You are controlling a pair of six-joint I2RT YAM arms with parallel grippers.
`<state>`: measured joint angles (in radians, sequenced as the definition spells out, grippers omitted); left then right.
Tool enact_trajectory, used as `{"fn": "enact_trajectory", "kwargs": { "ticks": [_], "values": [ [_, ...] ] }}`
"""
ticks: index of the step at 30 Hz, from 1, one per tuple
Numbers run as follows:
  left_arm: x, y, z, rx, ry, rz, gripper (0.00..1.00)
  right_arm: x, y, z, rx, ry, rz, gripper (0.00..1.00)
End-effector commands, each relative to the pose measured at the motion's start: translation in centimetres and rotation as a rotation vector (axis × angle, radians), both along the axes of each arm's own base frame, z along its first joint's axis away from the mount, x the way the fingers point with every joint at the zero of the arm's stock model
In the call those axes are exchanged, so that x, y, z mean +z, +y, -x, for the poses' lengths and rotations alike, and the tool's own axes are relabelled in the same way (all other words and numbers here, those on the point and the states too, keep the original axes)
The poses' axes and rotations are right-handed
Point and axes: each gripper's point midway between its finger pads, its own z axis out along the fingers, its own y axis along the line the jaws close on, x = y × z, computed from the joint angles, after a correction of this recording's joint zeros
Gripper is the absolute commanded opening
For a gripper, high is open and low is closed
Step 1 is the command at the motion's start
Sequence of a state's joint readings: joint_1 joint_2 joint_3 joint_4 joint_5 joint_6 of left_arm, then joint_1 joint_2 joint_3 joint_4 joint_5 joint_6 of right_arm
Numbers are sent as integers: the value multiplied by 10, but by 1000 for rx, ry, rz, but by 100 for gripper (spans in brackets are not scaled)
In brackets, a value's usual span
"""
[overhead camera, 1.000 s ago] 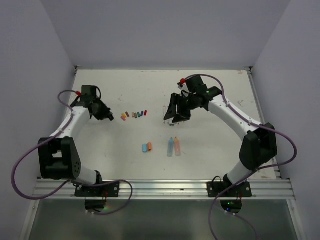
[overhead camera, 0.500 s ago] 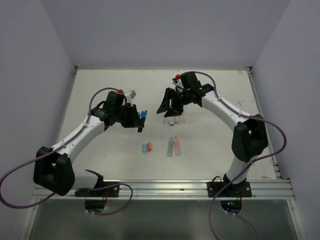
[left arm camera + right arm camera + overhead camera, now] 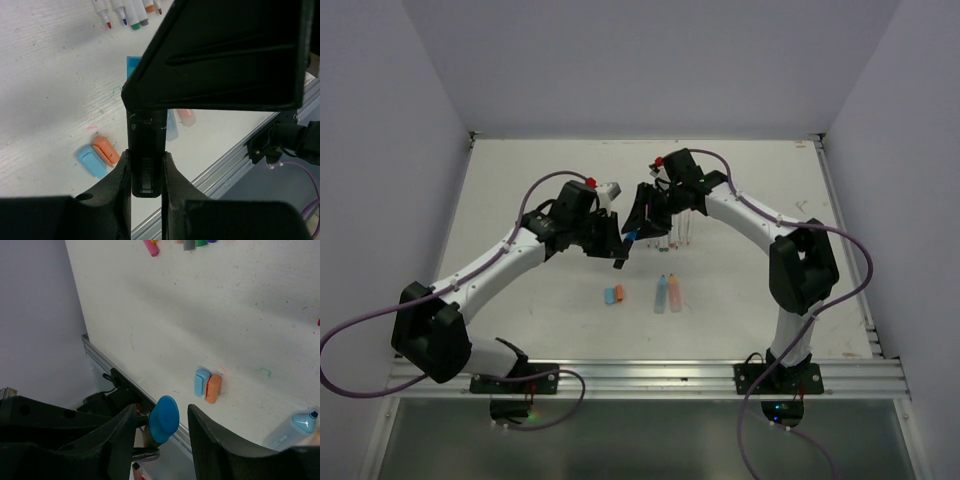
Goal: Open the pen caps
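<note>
The top view looks steeply down from high over the near, 6 o'clock side, far enough to take in the whole table [image 3: 520,190]. The left wrist view peers close between the left fingers [image 3: 120,180] toward the near rail [image 3: 235,165] at 4 o'clock. The right wrist view, equally close past the right fingers [image 3: 122,440], meets that rail at 7 o'clock. All three share the orange cap [image 3: 619,293].

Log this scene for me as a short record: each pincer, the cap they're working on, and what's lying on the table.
left pincer: shut on dark pen
right pincer: open, fingers either side of blue cap, gaps showing
blue cap: on the dark pen's end, not yet off
table: loose blue cap touching loose orange cap; blue pen beside orange pen
</note>
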<state>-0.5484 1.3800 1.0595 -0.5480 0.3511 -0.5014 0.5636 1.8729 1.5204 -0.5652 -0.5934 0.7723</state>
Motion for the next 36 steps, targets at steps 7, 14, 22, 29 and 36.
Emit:
{"fn": "enact_trajectory", "kwargs": {
  "ticks": [7,14,22,29,36],
  "values": [
    [15,-8,-4,-19,-44,-4,0,8,5,-2,-13,-4,-27,25],
    [9,-5,0,-21,-41,-15,33,12,4,4,-14,1,-53,0],
    [-1,-13,8,-66,-22,43,50,30,11,9,5,-20,-140,0],
    [18,-44,41,-280,7,300,35,51,24,19,62,-32,-330,0],
    [36,-50,46,-332,-7,399,24,69,30,29,146,-73,-457,0]
  ]
}}
